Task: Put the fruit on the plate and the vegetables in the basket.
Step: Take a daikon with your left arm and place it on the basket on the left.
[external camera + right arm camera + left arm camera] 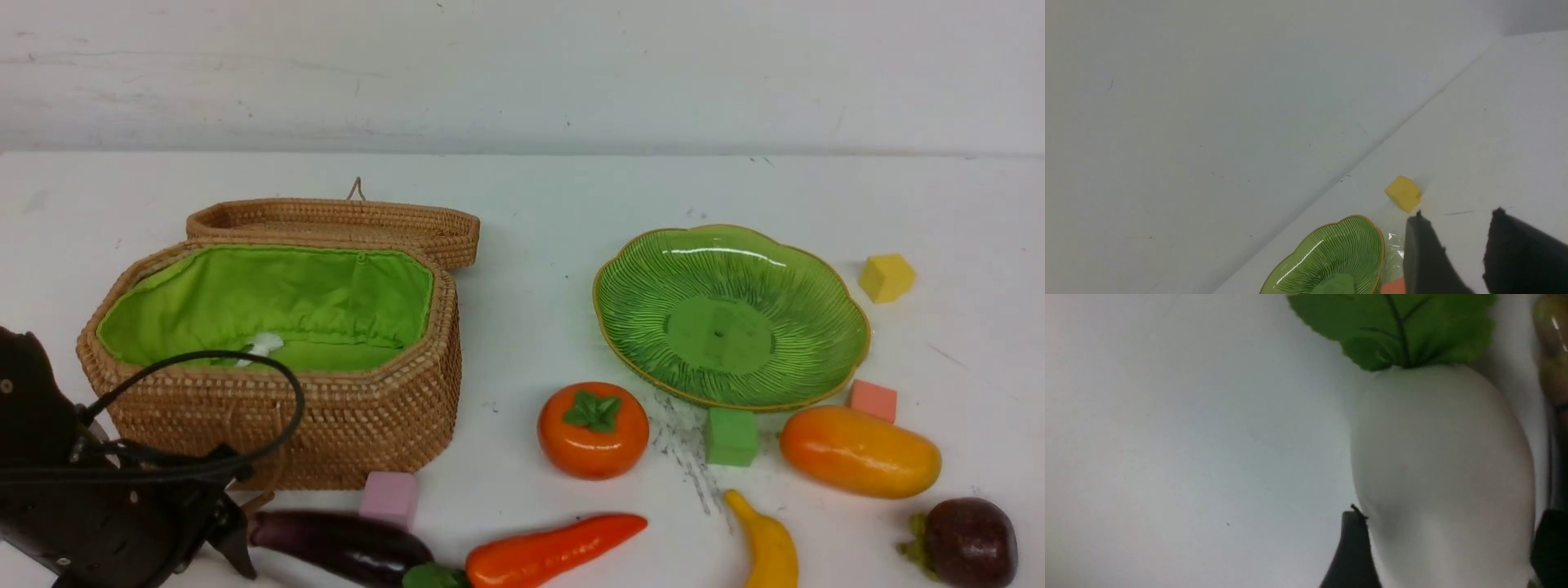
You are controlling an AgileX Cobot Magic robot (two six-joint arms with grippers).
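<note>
The white surface [539, 204] carries all items. The basket [351, 425] stands left of centre with its lid open. The plate [784, 278] sits right of centre. Along the lower frame, the eggplant [339, 545] and pepper [555, 557] lie before the basket. The mango [859, 452], persimmon [593, 433], banana [769, 549] and mangosteen [971, 541] lie before the plate. The radish [1437, 469] lies on the surface and shows only in my left wrist view. My left hand [1451, 514] is spread wide, one finger at each side of the radish. My right hand [1457, 220] is part open, gripping nothing, well short of the plate's rim and a yellow cube [1403, 193].
</note>
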